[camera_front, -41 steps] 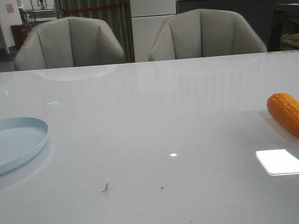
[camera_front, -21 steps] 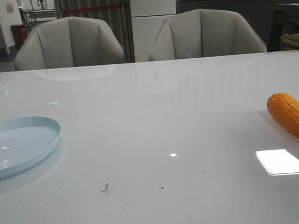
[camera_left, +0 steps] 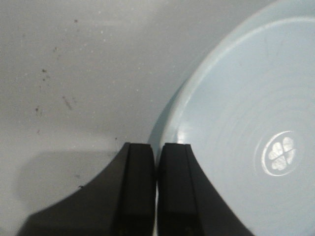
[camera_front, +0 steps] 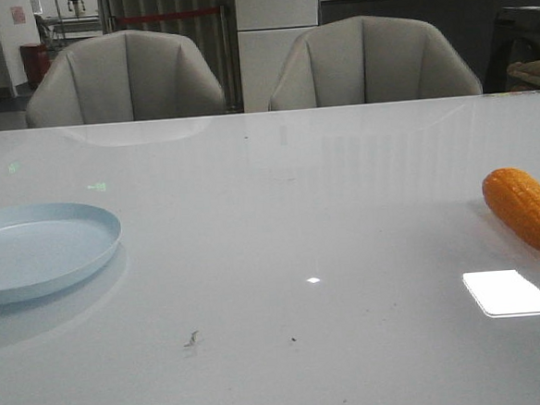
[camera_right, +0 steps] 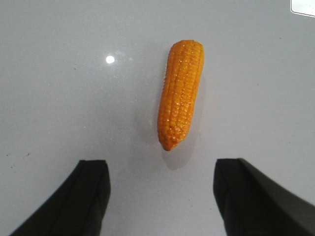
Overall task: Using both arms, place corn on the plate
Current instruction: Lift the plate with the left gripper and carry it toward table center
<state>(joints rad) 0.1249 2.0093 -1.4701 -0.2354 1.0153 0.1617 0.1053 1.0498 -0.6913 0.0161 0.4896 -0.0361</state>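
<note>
**Inspector A:** We are finding the plate (camera_front: 34, 251) held just above the left edge of the white table (camera_front: 281, 229), partly cut off by the frame in the front view. Its rim is standing clear of everything on the table.

**Inspector B:** We are confirming that from the left wrist view. The left gripper (camera_left: 156, 162) is showing its two black fingers (camera_left: 135, 187) close together, with the plate's rim (camera_left: 172, 105) passing right at their tips. The rim is pinched between them.

**Inspector A:** We are noting the corn (camera_front: 527, 209) lying on the table at the far right, well apart from the plate.

**Inspector B:** In the right wrist view the right gripper (camera_right: 161, 189) is hovering with its fingers (camera_right: 91, 191) spread wide and gripping nothing. The corn (camera_right: 180, 93) is lying flat on the table just beyond them, its tapered end pointing toward the gap.

**Inspector A:** Two grey chairs (camera_front: 124, 78) are standing behind the far edge.
</note>
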